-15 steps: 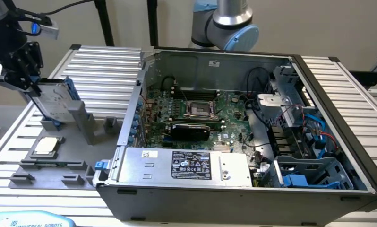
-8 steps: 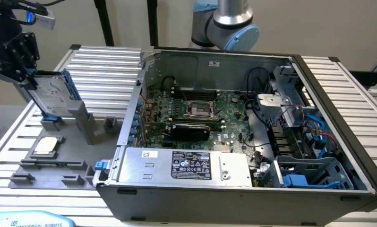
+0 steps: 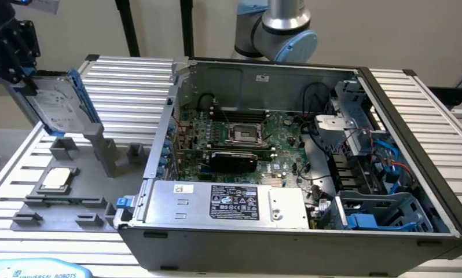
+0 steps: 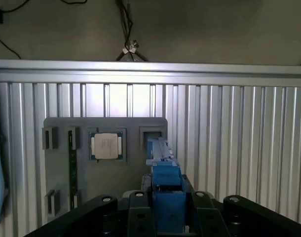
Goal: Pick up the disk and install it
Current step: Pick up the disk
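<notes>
From here I count one disk (image 3: 52,107) in a blue frame, one small square chip (image 3: 55,178), one grey holder plate (image 3: 99,180), one open computer case (image 3: 293,255), one silver box (image 3: 177,202) with a black label, and one robot arm (image 3: 285,29)

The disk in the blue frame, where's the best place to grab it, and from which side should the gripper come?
Probably at its upper end, from above, pinching across its thin dimension. The disk hangs on edge, slightly tilted, so the narrow edge with its blue frame fits between the fingers; its broad faces look too wide. The gripper is closed on it that way, above the grey holder.
</notes>
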Controlling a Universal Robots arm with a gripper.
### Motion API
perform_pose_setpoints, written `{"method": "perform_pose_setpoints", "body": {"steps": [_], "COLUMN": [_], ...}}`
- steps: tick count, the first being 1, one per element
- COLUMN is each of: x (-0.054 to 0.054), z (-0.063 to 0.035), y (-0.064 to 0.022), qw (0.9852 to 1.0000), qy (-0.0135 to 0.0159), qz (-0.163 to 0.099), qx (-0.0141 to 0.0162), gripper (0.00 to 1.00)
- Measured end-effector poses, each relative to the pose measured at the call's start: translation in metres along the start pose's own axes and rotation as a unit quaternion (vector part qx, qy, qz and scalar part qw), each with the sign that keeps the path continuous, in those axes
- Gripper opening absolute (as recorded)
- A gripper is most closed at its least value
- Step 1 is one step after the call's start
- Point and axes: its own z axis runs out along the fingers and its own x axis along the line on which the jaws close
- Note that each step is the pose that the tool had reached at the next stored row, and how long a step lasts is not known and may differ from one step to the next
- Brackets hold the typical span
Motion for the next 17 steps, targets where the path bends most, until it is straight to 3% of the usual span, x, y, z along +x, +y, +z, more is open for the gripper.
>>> {"method": "perform_pose_setpoints", "body": {"steps": [10, 17], "x": [-0.003, -0.005], "z": [-0.0453, -0.0740], "y": [-0.0042, -0.0204], "qw": [1.0000, 1.0000], "qy": [-0.0012, -0.0056], "qz": [0.000, -0.002], "qx": [-0.0001, -0.0002], "gripper": [0.33, 0.33]}}
